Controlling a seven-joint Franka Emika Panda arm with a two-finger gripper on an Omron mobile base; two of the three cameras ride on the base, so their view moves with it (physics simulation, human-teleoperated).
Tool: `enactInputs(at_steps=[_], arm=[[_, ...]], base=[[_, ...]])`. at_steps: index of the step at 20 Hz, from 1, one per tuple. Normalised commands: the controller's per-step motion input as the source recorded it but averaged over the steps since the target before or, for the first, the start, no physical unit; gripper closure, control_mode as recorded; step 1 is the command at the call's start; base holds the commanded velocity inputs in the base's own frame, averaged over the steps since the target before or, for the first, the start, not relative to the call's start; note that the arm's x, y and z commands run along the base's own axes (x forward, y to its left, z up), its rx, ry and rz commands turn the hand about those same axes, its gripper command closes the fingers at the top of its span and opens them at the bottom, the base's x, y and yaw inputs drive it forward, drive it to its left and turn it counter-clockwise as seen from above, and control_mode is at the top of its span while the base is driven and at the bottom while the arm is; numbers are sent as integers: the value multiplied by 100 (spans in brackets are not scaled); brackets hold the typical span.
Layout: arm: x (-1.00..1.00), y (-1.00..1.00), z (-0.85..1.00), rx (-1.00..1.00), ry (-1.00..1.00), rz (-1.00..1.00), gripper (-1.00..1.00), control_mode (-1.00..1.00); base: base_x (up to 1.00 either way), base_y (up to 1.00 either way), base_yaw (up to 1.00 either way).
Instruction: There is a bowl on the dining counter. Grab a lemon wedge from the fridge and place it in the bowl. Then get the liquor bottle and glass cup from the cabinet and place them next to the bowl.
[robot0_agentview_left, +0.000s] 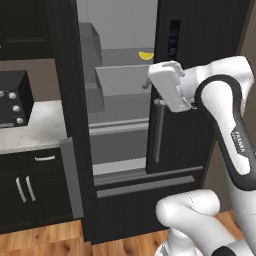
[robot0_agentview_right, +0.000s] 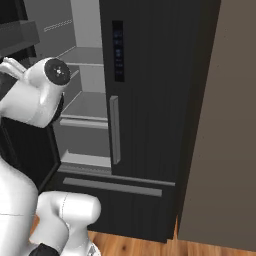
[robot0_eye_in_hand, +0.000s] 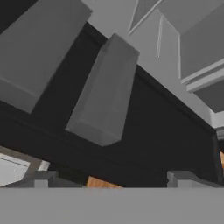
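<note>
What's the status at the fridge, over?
Gripper open, empty. Fridge left door open, lemon wedge on upper shelf. Hand in front of fridge, nothing blocking.

One fridge (robot0_agentview_left: 125, 100) stands with one door open. One lemon wedge (robot0_agentview_left: 146, 55) lies on a shelf inside. One black appliance (robot0_agentview_left: 12, 97) sits on one counter (robot0_agentview_left: 35, 127).

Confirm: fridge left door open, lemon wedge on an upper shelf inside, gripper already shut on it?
Not shut on it. The hand view shows the gripper open and empty. The left base view shows the lemon wedge loose on its shelf in the fridge, left door open.
</note>
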Motion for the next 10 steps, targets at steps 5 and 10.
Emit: enactInputs(at_steps=[5, 10], arm=[[0, -42, 0, -48, -21, -28, -100, -100], [0, -36, -17, -48, -13, -32, -100, -100]], base=[[0, 0, 0], [0, 0, 0]])
